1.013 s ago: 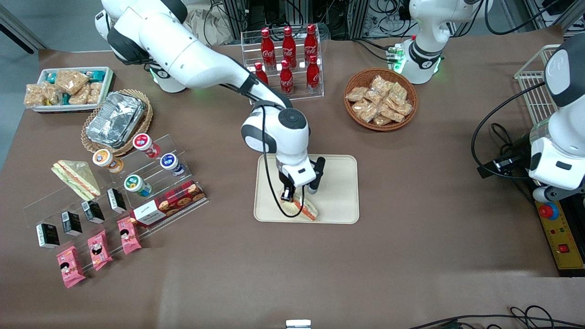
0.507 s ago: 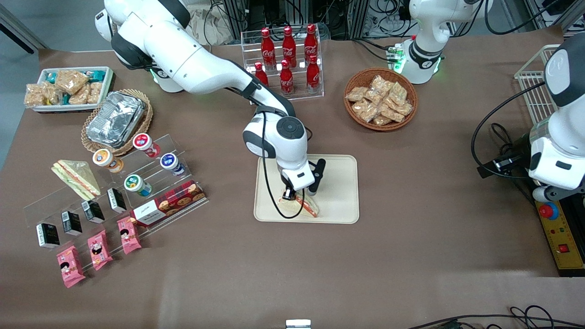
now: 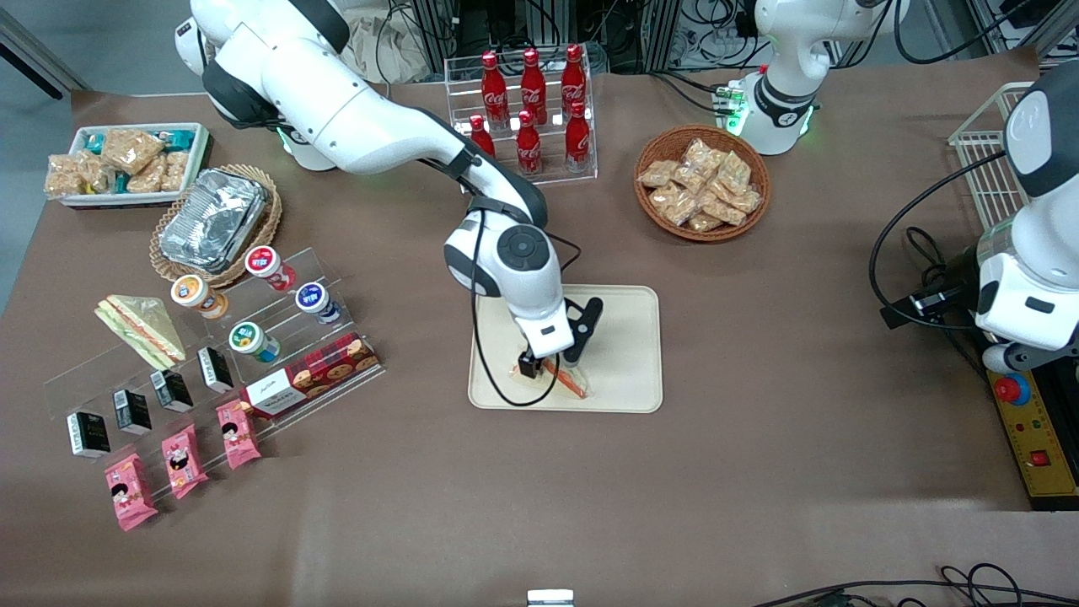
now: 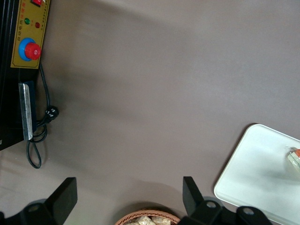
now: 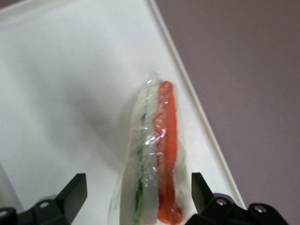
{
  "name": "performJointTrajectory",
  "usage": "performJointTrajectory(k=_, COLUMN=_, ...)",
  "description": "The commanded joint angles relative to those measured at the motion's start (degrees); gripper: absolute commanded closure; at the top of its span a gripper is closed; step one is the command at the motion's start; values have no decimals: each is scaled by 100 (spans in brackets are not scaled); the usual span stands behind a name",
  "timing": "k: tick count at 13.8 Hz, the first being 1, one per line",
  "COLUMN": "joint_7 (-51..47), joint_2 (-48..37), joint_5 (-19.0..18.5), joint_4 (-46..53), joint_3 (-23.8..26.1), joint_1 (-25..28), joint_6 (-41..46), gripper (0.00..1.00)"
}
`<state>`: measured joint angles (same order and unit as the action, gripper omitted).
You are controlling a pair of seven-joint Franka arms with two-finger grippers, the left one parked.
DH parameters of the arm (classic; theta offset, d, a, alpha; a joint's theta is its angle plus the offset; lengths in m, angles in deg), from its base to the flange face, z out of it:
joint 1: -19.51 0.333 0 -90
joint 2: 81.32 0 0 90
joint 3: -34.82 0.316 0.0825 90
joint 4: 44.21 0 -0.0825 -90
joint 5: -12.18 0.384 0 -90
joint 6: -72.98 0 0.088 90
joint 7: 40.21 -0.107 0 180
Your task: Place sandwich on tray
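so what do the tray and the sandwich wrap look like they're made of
The tray looks like smooth matte cream plastic, with a moulded low rim and rounded corners. The sandwich wrap seems a thin clear film: it is crinkled and glossy, with the orange and green filling showing through. The end effector is open, a finger on each side of the sandwich.

Over the last second the pincer (image 3: 552,362) has risen off the sandwich (image 3: 566,381) and drawn back a little toward the far edge of the tray (image 3: 628,337). A second ago its fingers were down around the wedge, hiding much of it. Now they stand spread to either side, clear of the wrap, as the right wrist view shows, and more of the orange filling edge is exposed. The wrist and forearm have tilted and swung slightly toward the working arm's end of the counter.
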<state>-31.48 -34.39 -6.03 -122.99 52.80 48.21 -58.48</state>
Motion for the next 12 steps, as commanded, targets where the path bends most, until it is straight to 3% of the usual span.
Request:
performJointTrajectory(k=1, joint_7=93, joint_2=-377, joint_5=343, joint_4=38, joint_3=31, joint_1=-224, joint_6=357, gripper=1)
performJointTrajectory(k=5, joint_7=41, joint_2=-1105, joint_5=1650, joint_4=29, joint_3=-4, joint_1=-909, joint_6=673, gripper=1)
performJointTrajectory(k=6, joint_7=15, joint_2=-1299, joint_5=1819, joint_4=38, joint_3=-5, joint_1=-1111, joint_6=909, gripper=1)
performJointTrajectory(k=12, joint_7=-74, joint_2=-2311, joint_5=1908, joint_4=29, joint_3=-5, joint_1=-2700, joint_6=2238, gripper=1)
